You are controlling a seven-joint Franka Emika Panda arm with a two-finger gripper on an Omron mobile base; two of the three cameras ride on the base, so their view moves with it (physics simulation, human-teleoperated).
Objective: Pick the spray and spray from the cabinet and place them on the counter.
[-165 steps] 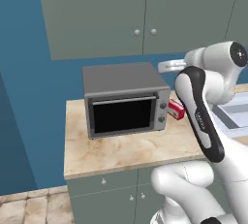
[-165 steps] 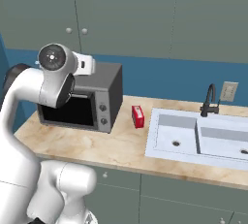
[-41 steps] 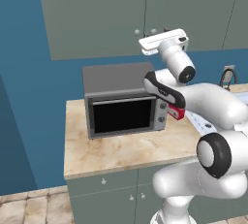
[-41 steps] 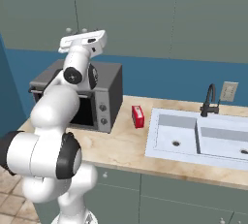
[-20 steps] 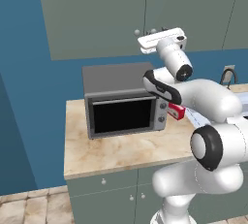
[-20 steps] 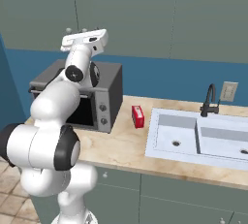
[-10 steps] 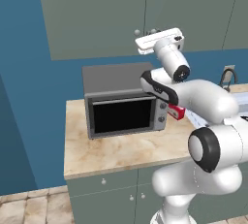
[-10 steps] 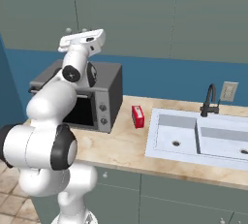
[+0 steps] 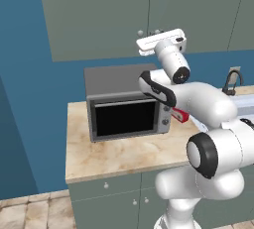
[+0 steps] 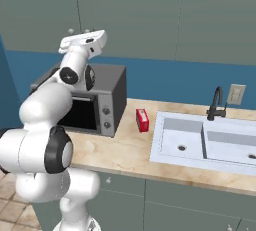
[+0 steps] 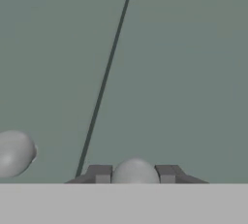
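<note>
Sprays presumably shut away inside the wall cabinet (image 9: 149,10), doors closed, so none visible. Fingers (image 11: 99,173) clamped on one round pale knob (image 11: 134,173) at the cabinet's lower edge, beside the door seam, evidently to pull that door open. Second knob (image 11: 14,153) just beside it; toaster oven (image 9: 126,101) on the bench (image 9: 114,156) below the cabinet.

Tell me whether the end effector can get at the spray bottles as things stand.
Probably not yet: the cabinet doors look closed, so the way in is blocked. The end effector is closed around a door knob, seemingly ready to pull.
</note>
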